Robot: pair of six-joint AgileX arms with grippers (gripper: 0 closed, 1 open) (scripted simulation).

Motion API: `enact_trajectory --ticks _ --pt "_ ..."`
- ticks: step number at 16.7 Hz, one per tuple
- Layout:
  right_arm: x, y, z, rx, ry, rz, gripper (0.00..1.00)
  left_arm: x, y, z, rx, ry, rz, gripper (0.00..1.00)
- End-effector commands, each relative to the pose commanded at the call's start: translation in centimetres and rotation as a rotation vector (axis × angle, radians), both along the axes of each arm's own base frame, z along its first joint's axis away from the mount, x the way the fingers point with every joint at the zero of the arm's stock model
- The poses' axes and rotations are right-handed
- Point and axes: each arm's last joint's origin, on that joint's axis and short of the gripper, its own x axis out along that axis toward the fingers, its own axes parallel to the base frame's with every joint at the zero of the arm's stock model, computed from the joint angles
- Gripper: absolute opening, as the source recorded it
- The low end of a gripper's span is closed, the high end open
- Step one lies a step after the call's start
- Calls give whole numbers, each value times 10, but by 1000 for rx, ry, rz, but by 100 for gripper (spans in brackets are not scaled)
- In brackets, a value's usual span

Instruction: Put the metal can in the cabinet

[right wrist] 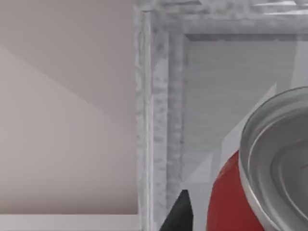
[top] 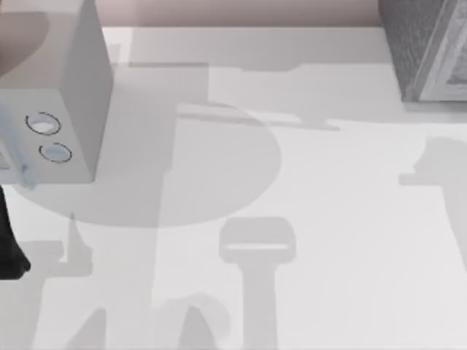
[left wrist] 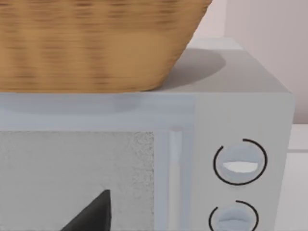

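Observation:
The metal can (right wrist: 231,202) has a bright red side and a silver rimmed top. It sits very near the right wrist camera, just in front of the cabinet's (right wrist: 153,120) open grey interior. My right gripper (right wrist: 250,225) is shut on the can, and one dark fingertip (right wrist: 179,214) shows beside its red wall. In the top view the cabinet (top: 427,51) stands at the table's far right corner. My left arm (top: 9,251) stays at the left edge, and a dark part of its gripper (left wrist: 91,216) faces the microwave's door.
A grey microwave (top: 66,95) with two round knobs stands at the far left. In the left wrist view a wicker basket (left wrist: 96,43) rests on top of the microwave (left wrist: 240,110). The white table (top: 328,240) carries only shadows across its middle and front.

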Motion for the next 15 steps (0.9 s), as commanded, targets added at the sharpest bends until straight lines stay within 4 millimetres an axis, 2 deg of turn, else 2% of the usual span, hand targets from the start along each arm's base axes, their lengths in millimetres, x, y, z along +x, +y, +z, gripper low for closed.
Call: enact_trajectory --ticks 4,7,11,15 --pt "41 12 78 1 -18 1 0 0 0 0 0 0 0 100" --pt "72 22 117 3 -30 2 0 0 0 0 0 0 0 100" --pt "101 33 141 4 -31 3 0 0 0 0 0 0 0 100" --pt "108 35 145 4 -28 4 0 0 0 0 0 0 0 100"
